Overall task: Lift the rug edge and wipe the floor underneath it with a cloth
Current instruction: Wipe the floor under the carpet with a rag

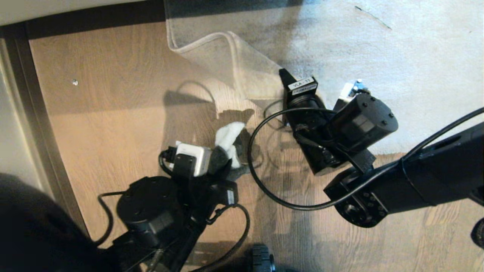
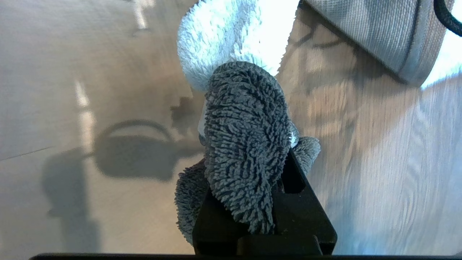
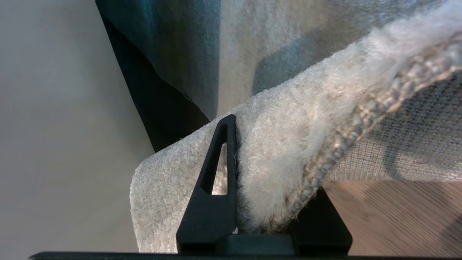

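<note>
Your right gripper [image 3: 252, 202] is clamped on the rug edge [image 1: 234, 56], holding it up. Left gripper [image 2: 252, 216] grips the cloth [image 1: 228, 141] above the floor [image 1: 113, 113]. The lifted flap lies just ahead of the cloth.

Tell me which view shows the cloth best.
The left wrist view: the cloth fills its centre, dark grey pile in front, whitish part behind, clamped in the left gripper. The head view shows it small beside that gripper, over the floor. The right wrist view shows none of it.
</note>
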You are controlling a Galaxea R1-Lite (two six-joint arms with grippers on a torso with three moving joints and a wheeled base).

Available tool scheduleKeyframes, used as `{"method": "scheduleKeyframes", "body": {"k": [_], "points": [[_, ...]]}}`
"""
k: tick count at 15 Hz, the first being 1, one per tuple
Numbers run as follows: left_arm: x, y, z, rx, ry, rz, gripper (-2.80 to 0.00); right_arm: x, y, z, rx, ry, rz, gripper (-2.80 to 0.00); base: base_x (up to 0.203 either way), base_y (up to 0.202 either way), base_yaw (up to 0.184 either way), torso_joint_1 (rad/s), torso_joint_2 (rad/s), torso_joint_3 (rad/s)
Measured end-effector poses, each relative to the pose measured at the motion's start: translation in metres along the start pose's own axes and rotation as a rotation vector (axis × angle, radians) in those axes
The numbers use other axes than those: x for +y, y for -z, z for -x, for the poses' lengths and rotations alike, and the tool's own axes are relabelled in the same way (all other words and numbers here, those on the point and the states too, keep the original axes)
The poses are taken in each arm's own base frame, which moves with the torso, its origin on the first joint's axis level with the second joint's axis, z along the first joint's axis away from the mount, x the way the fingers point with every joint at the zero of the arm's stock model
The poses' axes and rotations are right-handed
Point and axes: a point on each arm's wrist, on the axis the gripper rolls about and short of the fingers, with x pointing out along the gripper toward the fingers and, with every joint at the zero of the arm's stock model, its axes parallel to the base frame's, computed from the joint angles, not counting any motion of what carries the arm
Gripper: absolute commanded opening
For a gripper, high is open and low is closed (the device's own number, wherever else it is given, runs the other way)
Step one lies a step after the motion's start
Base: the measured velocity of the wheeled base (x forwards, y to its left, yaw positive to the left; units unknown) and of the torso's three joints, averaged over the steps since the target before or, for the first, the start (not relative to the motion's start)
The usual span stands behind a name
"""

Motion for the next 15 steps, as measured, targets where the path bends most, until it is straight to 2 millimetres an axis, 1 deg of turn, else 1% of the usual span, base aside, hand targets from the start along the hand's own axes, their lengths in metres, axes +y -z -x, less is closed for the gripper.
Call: {"method": "scheduleKeyframes", "body": {"k": [3, 4, 5, 6, 7, 9, 10, 11, 12, 13, 15], "points": [[-0.022, 0.014, -0.039, -0.038, -0.053, 0.029, -2.8, 0.0, 0.0, -0.001, -0.001, -0.001, 0.0, -2.8, 0.0, 0.0, 0.0, 0.0, 0.0, 0.0], [-0.026, 0.016, -0.054, -0.062, -0.079, 0.04, -2.8, -0.001, 0.001, 0.0, -0.001, 0.001, 0.001, -2.8, 0.0, 0.0, 0.0, 0.0, 0.0, 0.0], [-0.023, 0.017, -0.068, -0.082, -0.116, 0.041, -2.8, -0.001, 0.001, 0.0, 0.0, 0.003, 0.002, -2.8, 0.0, 0.0, 0.0, 0.0, 0.0, 0.0], [-0.014, 0.018, -0.082, -0.099, -0.16, 0.034, -2.8, -0.001, 0.001, 0.0, 0.001, 0.003, 0.002, -2.8, 0.0, 0.0, 0.0, 0.0, 0.0, 0.0], [0.0, 0.018, -0.096, -0.118, -0.208, 0.025, -2.8, -0.002, 0.001, 0.0, 0.002, 0.004, 0.002, -2.8, 0.0, 0.0, 0.0, 0.0, 0.0, 0.0], [0.033, 0.015, -0.116, -0.145, -0.294, -0.002, -2.8, -0.001, 0.001, 0.0, 0.002, 0.002, 0.001, -2.8, 0.0, 0.0, 0.0, 0.0, 0.0, 0.0], [0.051, 0.012, -0.121, -0.157, -0.33, -0.013, -2.8, -0.001, 0.001, 0.0, 0.003, 0.002, 0.0, -2.8, 0.0, 0.0, 0.0, 0.0, 0.0, 0.0], [0.065, 0.006, -0.121, -0.168, -0.361, -0.019, -2.8, -0.001, 0.001, 0.0, 0.003, 0.001, 0.0, -2.8, 0.0, 0.0, 0.0, 0.0, 0.0, 0.0], [0.077, 0.0, -0.118, -0.175, -0.386, -0.023, -2.8, -0.001, 0.001, 0.0, 0.002, 0.002, 0.0, -2.8, 0.0, 0.0, 0.0, 0.0, 0.0, 0.0], [0.086, -0.007, -0.11, -0.173, -0.405, -0.029, -2.8, -0.001, 0.001, 0.0, 0.001, 0.0, 0.0, -2.8, 0.0, 0.0, 0.0, 0.0, 0.0, 0.0], [0.096, -0.017, -0.087, -0.155, -0.427, -0.051, -2.8, -0.001, 0.0, -0.001, -0.002, 0.0, 0.0, -2.8, 0.0, 0.0, 0.0, 0.0, 0.0, 0.0]]}}
